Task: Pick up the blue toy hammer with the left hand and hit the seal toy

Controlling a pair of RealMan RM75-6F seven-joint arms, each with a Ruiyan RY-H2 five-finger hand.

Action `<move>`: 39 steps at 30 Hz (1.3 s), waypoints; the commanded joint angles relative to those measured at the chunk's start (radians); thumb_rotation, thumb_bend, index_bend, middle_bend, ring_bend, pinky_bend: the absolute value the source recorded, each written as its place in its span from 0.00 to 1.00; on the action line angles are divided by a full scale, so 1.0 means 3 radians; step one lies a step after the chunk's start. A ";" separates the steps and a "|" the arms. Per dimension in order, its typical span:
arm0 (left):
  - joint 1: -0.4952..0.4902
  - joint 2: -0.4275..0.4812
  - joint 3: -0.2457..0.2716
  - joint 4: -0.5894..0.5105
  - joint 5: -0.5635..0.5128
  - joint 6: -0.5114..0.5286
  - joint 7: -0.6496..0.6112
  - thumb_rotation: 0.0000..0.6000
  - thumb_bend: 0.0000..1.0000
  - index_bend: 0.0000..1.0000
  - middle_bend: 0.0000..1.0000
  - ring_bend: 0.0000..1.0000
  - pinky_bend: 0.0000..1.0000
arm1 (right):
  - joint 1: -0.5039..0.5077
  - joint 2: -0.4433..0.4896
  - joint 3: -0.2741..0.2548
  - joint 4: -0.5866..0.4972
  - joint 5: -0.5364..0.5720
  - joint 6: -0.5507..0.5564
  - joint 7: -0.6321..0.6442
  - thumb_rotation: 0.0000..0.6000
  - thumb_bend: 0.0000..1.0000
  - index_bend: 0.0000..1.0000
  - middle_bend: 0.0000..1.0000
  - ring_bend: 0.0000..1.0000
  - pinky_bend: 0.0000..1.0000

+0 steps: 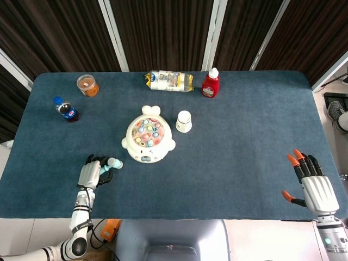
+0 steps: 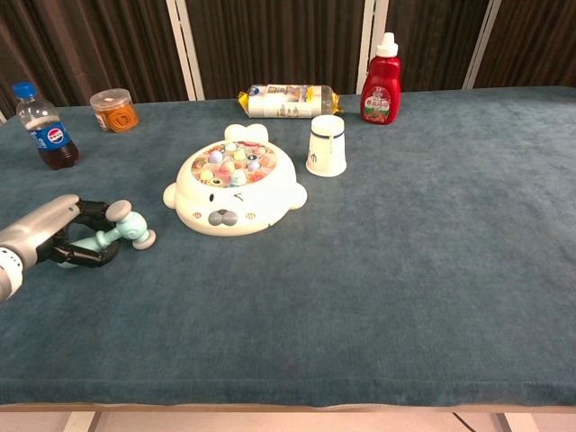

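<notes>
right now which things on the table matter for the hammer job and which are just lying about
Job: blue toy hammer, seal toy, left hand.
Lying about: cola bottle, orange snack tub, snack packet, white cup, red sauce bottle.

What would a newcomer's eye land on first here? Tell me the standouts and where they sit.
First, the white seal toy with its coloured pegs, near the middle of the blue table. Next, the left hand at the table's near left, its fingers around the handle of the blue toy hammer, whose head points toward the seal. Then the orange-tipped right hand, open at the near right corner.
</notes>
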 commanded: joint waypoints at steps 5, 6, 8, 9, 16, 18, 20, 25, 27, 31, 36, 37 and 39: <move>-0.0004 -0.0004 -0.0002 0.0013 -0.0007 0.0002 -0.0004 0.92 0.45 0.39 0.39 0.23 0.09 | -0.0001 0.0000 0.0001 0.0000 0.0002 0.0003 0.0001 1.00 0.27 0.00 0.00 0.00 0.00; -0.0006 -0.0007 -0.0006 0.0017 -0.0011 0.0002 -0.0006 0.92 0.45 0.40 0.39 0.24 0.09 | 0.0000 0.0001 0.0001 0.0001 0.0004 -0.0001 0.0002 1.00 0.27 0.00 0.00 0.00 0.00; -0.0009 -0.0009 -0.0009 0.0022 -0.0015 0.0004 0.0000 0.94 0.45 0.41 0.41 0.24 0.09 | 0.0001 0.0001 0.0001 0.0001 0.0006 -0.0005 0.0002 1.00 0.27 0.00 0.00 0.00 0.00; -0.0012 -0.0012 -0.0010 0.0024 -0.0020 0.0004 0.0005 0.95 0.46 0.42 0.42 0.24 0.09 | 0.0002 0.0002 0.0002 0.0001 0.0007 -0.0006 0.0002 1.00 0.27 0.00 0.00 0.00 0.00; -0.0013 -0.0009 -0.0006 0.0021 -0.0042 0.0001 0.0024 1.00 0.52 0.45 0.47 0.27 0.09 | 0.0000 0.0003 0.0003 0.0000 0.0012 -0.0003 0.0004 1.00 0.27 0.00 0.00 0.00 0.00; -0.0011 -0.0011 -0.0010 0.0023 -0.0040 0.0007 0.0012 1.00 0.53 0.45 0.48 0.28 0.09 | 0.0002 0.0002 0.0002 -0.0001 0.0012 -0.0008 -0.0001 1.00 0.27 0.00 0.00 0.00 0.00; -0.0010 -0.0011 -0.0009 0.0024 -0.0035 0.0011 0.0004 1.00 0.54 0.45 0.48 0.28 0.09 | 0.0003 0.0001 0.0001 -0.0002 0.0013 -0.0012 -0.0004 1.00 0.27 0.00 0.00 0.00 0.00; -0.0004 -0.0002 0.0002 0.0028 -0.0042 0.0004 0.0006 1.00 0.57 0.47 0.50 0.30 0.09 | 0.0001 0.0000 0.0005 -0.0002 0.0016 -0.0005 -0.0002 1.00 0.27 0.00 0.00 0.00 0.00; -0.0002 -0.0001 0.0009 0.0031 -0.0036 0.0005 0.0004 1.00 0.57 0.48 0.51 0.31 0.09 | 0.0002 0.0000 0.0005 -0.0002 0.0016 -0.0006 -0.0001 1.00 0.27 0.00 0.00 0.00 0.00; 0.0008 0.0000 0.0024 0.0040 -0.0001 0.0027 -0.0014 1.00 0.59 0.51 0.54 0.33 0.10 | 0.0004 -0.0001 0.0004 -0.0001 0.0017 -0.0011 -0.0002 1.00 0.27 0.00 0.00 0.00 0.00; 0.0031 -0.0018 0.0054 0.0084 0.0070 0.0076 -0.0058 1.00 0.61 0.53 0.57 0.36 0.13 | 0.0005 -0.0001 0.0003 -0.0001 0.0019 -0.0017 -0.0004 1.00 0.27 0.00 0.00 0.00 0.00; 0.0036 -0.0026 0.0064 0.0098 0.0093 0.0096 -0.0057 1.00 0.61 0.54 0.58 0.38 0.14 | 0.0006 -0.0002 0.0003 -0.0001 0.0018 -0.0017 -0.0006 1.00 0.27 0.00 0.00 0.00 0.00; 0.0046 -0.0049 0.0083 0.0132 0.0131 0.0145 -0.0042 1.00 0.64 0.56 0.61 0.41 0.18 | 0.0006 -0.0003 0.0002 -0.0002 0.0017 -0.0017 -0.0007 1.00 0.27 0.00 0.00 0.00 0.00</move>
